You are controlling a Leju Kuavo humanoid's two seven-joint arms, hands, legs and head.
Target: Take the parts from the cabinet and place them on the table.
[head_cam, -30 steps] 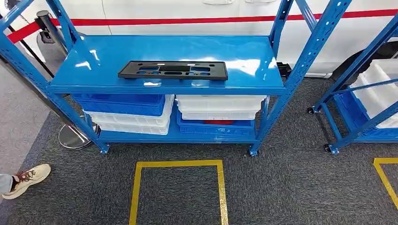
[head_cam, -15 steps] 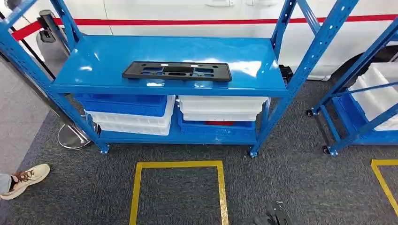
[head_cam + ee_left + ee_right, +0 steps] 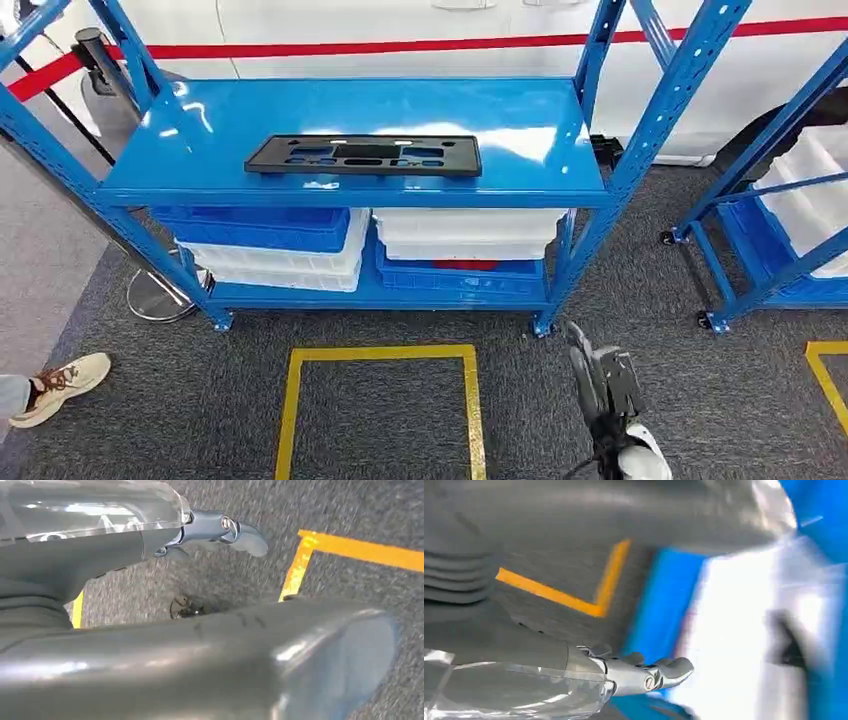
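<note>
A flat black plastic part [image 3: 364,155] with several cut-outs lies on the top shelf [image 3: 520,110] of the blue cabinet rack, at about the shelf's middle. My right hand [image 3: 603,388] is raised over the carpet in front of the rack's right leg, well below and to the right of the part, its dark fingers stretched out and holding nothing. In the right wrist view that hand [image 3: 499,645] has thumb and fingers [image 3: 659,674] apart, with blurred blue and white beyond. My left hand [image 3: 60,570] hangs over the carpet, its fingers [image 3: 240,532] spread and nothing in them.
White and blue bins [image 3: 290,240] are stacked on the rack's lower shelf. A second blue rack [image 3: 770,230] with white bins stands at right. A yellow taped square [image 3: 380,352] marks the carpet. A stanchion base [image 3: 160,295] and a person's shoe [image 3: 62,385] are at left.
My right hand has risen from the bottom edge of the head view toward the rack. The camera has shifted slightly; the black part has not moved on the shelf.
</note>
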